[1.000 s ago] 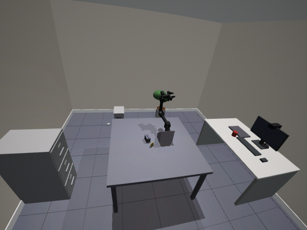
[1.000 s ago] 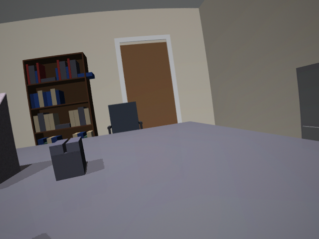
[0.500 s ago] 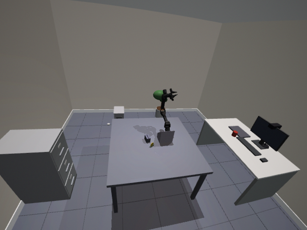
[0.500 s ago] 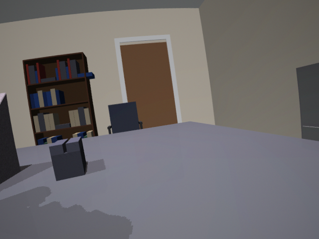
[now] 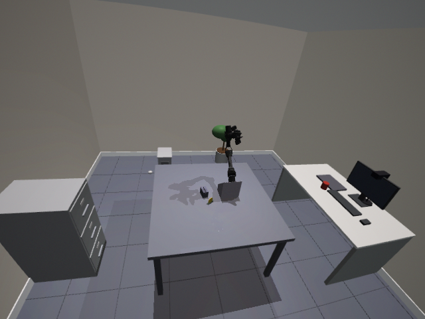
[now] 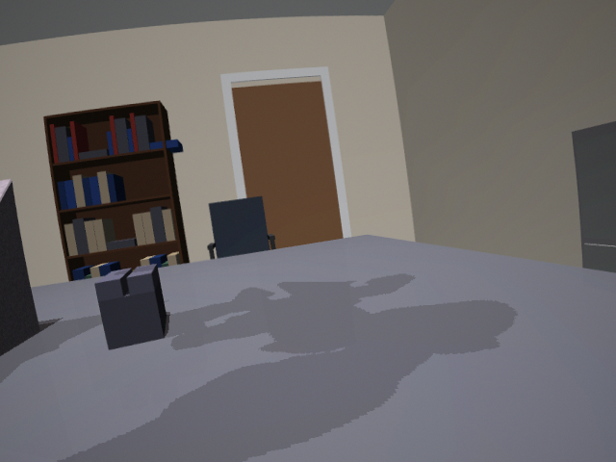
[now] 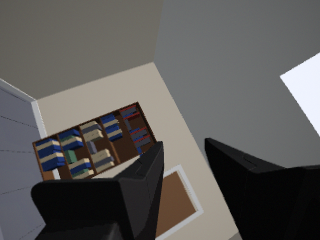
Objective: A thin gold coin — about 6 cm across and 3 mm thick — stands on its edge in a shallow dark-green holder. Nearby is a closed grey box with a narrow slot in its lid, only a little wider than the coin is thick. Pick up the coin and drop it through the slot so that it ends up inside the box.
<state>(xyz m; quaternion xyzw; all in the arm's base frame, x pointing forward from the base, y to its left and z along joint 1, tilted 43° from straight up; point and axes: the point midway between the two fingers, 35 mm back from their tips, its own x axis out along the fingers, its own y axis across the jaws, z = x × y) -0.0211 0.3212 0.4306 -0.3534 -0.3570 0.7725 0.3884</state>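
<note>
The gold coin (image 5: 210, 199) stands on edge, small and bright yellow, near the middle of the table in the top view. Little of its dark-green holder can be made out beneath it. The grey box (image 5: 204, 193) (image 6: 133, 320) stands just behind and left of the coin; the exterior view shows the narrow slot across its lid. My gripper (image 7: 183, 144) is open, its black fingers a moderate distance apart with nothing between them. The arm is raised high above the table, far from coin and box, and the wrist view looks at the walls and ceiling.
A larger grey block (image 5: 230, 191) (image 6: 14, 293) stands on the table (image 5: 185, 233) in front of the arm's base, right of the box and coin. The arm's shadow falls around the box. A white desk (image 5: 368, 230) with a monitor stands to the right.
</note>
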